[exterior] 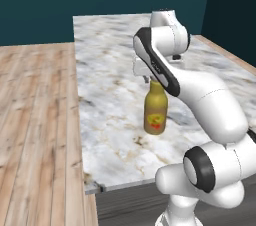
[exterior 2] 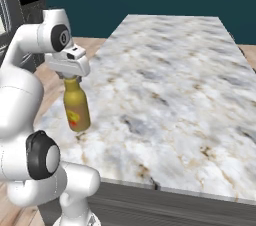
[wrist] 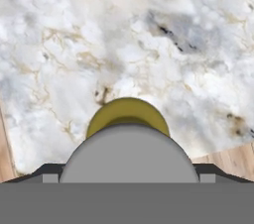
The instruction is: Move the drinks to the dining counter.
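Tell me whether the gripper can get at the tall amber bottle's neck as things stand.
Probably yes. The gripper sits right over the tall amber bottle, which hangs upright over the dining counter; its closed fingers hold the neck, and nothing stands nearby to block it.

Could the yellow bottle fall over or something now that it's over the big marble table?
Maybe. The tall amber bottle hangs over the dining counter with the gripper closed around its neck, so letting go too high up could tip it. It also hangs fairly near the counter's front corner, so if it fell it might roll off onto the wooden floor.
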